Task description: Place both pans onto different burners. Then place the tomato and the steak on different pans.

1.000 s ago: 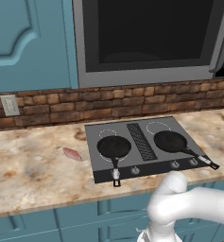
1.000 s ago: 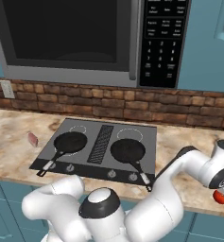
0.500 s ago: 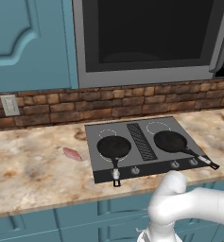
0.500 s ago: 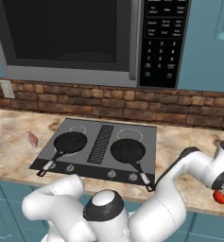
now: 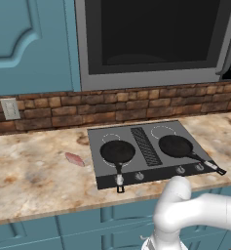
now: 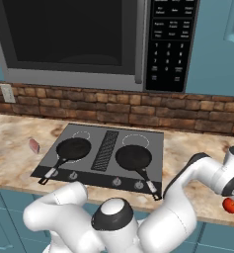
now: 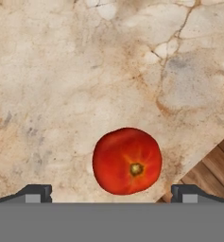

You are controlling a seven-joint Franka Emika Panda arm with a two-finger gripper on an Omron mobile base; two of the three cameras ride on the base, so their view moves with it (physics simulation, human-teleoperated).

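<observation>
Stone counter [image 7: 61, 94], open end effector [image 7: 111, 191] above tomato [image 7: 127, 160]

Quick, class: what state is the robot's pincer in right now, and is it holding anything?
Pincer: open and holding nothing; its fingertips stand wide, poised over the tomato on the counter.

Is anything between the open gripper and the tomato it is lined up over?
Nothing visible. In the hand view the tomato lies alone on the bare stone counter, between the spread fingertips of the gripper, near the counter's edge.
</observation>
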